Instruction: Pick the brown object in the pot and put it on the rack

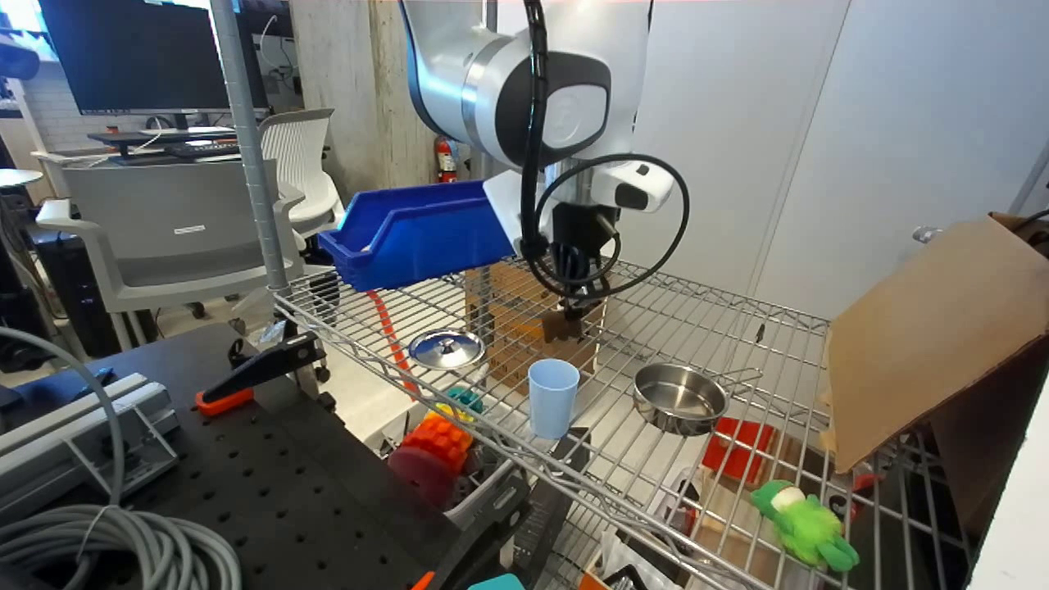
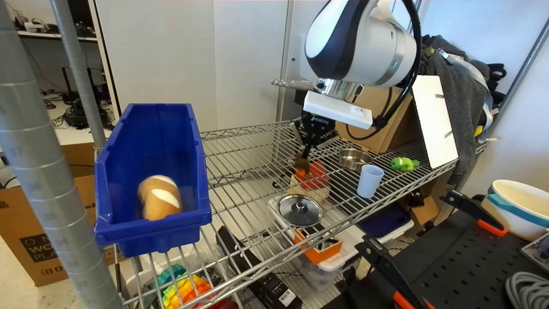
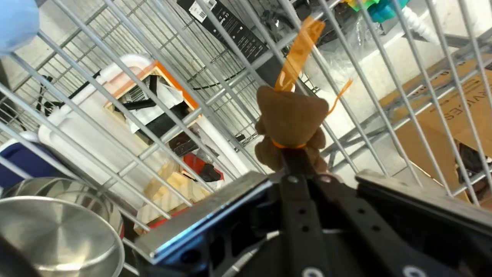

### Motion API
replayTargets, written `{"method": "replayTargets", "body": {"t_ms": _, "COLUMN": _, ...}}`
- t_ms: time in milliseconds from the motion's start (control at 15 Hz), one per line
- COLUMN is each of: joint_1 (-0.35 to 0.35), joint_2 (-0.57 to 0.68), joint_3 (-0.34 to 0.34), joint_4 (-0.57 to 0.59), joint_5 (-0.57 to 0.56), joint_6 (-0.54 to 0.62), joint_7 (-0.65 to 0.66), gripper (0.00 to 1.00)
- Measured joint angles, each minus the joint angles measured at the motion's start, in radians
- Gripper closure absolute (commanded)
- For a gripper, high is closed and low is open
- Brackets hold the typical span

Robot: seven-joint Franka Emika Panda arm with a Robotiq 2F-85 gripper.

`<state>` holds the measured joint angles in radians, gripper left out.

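The brown object [image 1: 561, 325] is a small soft brown lump with an orange ribbon, seen in both exterior views [image 2: 302, 164] and in the wrist view [image 3: 294, 115]. My gripper [image 3: 298, 157] is shut on it, with the fingertips close together at its near end. It hangs over the wire rack [image 1: 737, 303]; I cannot tell whether it touches the bars. The shiny silver pot [image 1: 680, 399] stands on the rack, apart from the gripper, with bare metal showing inside. The pot is also at lower left in the wrist view [image 3: 57, 234].
A light blue cup [image 1: 553, 399] and a silver lid [image 1: 447, 351] stand on the rack near its front. A green plush toy [image 1: 807, 524] lies past the pot. A blue bin [image 2: 150, 128] sits at one end, holding a tan item [image 2: 161, 197]. A cardboard box [image 1: 942, 319] is at the opposite end.
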<state>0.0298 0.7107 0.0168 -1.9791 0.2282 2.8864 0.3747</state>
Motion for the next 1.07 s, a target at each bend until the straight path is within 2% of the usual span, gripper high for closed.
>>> {"method": "replayTargets", "body": {"t_ms": 67, "joint_1": 0.000, "joint_2": 0.015, "joint_3": 0.000, "joint_4": 0.000, "joint_5": 0.000, "joint_6": 0.017, "joint_7": 0.000, "gripper": 0.73}}
{"method": "replayTargets", "body": {"t_ms": 467, "joint_1": 0.000, "joint_2": 0.023, "joint_3": 0.005, "joint_4": -0.007, "joint_5": 0.000, "joint_6": 0.037, "joint_7": 0.000, "gripper": 0.32}}
{"method": "replayTargets", "body": {"t_ms": 733, "joint_1": -0.001, "joint_2": -0.039, "joint_3": 0.005, "joint_4": -0.052, "joint_5": 0.000, "joint_6": 0.036, "joint_7": -0.001, "gripper": 0.02}}
{"method": "replayTargets", "body": {"t_ms": 800, "joint_1": -0.004, "joint_2": -0.067, "joint_3": 0.007, "joint_4": -0.071, "joint_5": 0.000, "joint_6": 0.033, "joint_7": -0.003, "gripper": 0.00}}
{"method": "replayTargets", "body": {"t_ms": 867, "joint_1": -0.012, "joint_2": -0.099, "joint_3": 0.013, "joint_4": -0.091, "joint_5": 0.003, "joint_6": 0.018, "joint_7": -0.012, "gripper": 0.12}}
{"method": "replayTargets", "body": {"t_ms": 1000, "joint_1": -0.049, "joint_2": -0.168, "joint_3": 0.044, "joint_4": -0.127, "joint_5": 0.019, "joint_6": -0.056, "joint_7": -0.046, "gripper": 0.00}}
{"method": "replayTargets", "body": {"t_ms": 1067, "joint_1": -0.063, "joint_2": -0.195, "joint_3": 0.054, "joint_4": -0.141, "joint_5": 0.022, "joint_6": -0.078, "joint_7": -0.057, "gripper": 0.00}}
